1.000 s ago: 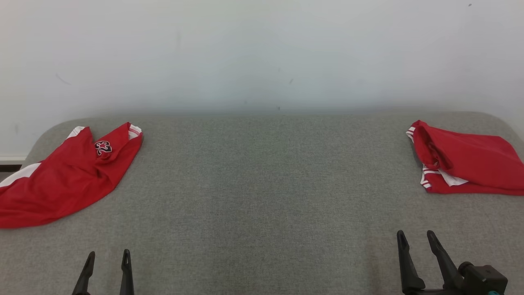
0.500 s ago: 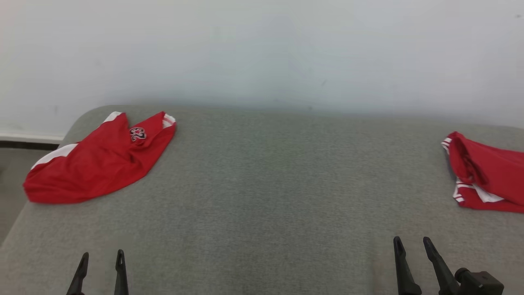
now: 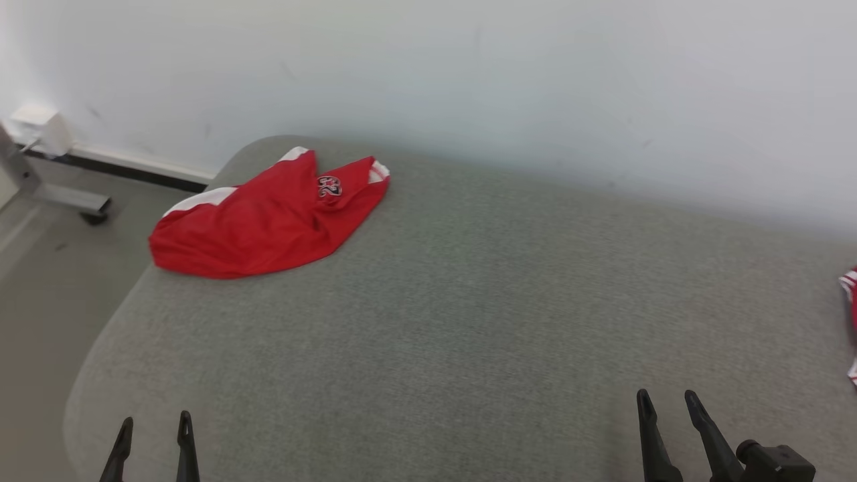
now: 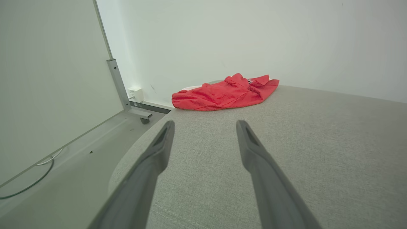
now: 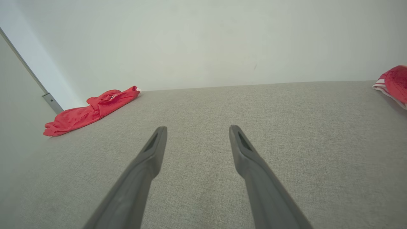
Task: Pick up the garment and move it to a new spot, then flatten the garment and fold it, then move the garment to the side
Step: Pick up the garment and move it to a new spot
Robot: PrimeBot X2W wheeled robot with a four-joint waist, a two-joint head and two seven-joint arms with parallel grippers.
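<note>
head view: a crumpled red garment (image 3: 268, 227) of shiny cloth, with white trim and a small number patch, lies at the far left corner of the grey fabric-covered table (image 3: 469, 321), close to the white wall (image 3: 469, 80). the left gripper (image 3: 154, 420) shows at the lower left with its two dark fingers spread and nothing between them; it is well apart from the red garment. the right gripper (image 3: 666, 395) shows at the lower right, its fingers likewise apart and empty, over bare table. a sliver of a red-and-white cloth (image 3: 851, 301) lies on the table at the right edge of the picture. left of the table is grey floor (image 3: 40, 281), with a metal foot on a caster (image 3: 84, 204) by the wall.

left wrist view: the left gripper's fingers stand wide over the table near its rounded left edge, gripping nothing. the red garment lies ahead of them at the far corner, bunched and wrinkled, just before the wall. to the left a pale panel on a metal post (image 4: 117, 82) stands on the floor, where a thin cable (image 4: 31, 181) lies.

right wrist view: the right gripper's fingers are spread over the middle of the table, with only grey fabric between them. the red garment lies far off to the left at the table's edge; the red-and-white cloth lies at the far right.
</note>
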